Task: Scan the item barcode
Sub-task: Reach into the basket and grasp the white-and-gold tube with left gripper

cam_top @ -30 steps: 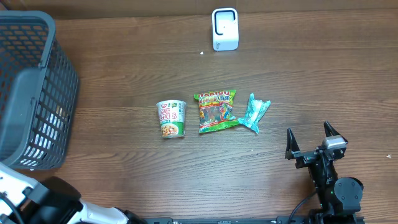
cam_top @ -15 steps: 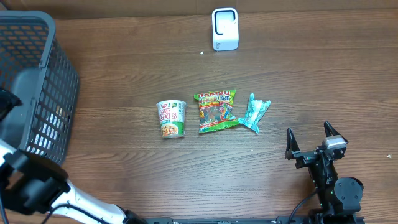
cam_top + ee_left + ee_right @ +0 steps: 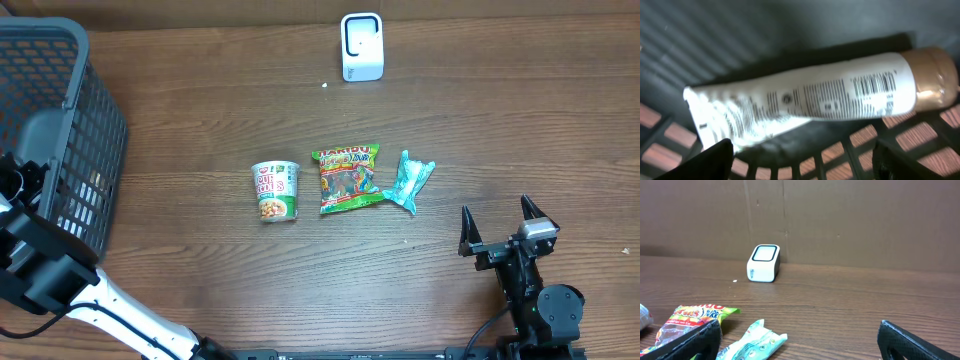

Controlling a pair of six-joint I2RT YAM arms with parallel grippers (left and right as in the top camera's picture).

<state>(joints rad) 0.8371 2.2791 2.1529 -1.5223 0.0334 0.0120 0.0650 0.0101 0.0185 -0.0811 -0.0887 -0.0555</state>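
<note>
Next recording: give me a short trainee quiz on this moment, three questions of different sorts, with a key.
1. True or false: the right pincer stands open and holds nothing.
2. Which item lies inside the basket? A) noodle cup B) white tube C) teal packet
3. Fill in: the barcode is printed near the tube's ___ cap.

Key: 1 true; 2 B; 3 brown.

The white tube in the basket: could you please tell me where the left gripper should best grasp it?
Probably the mid-body of the tube, from above, with the left gripper straddling its width. It lies flat on the basket floor, and this keeps the barcode near the cap uncovered.
</note>
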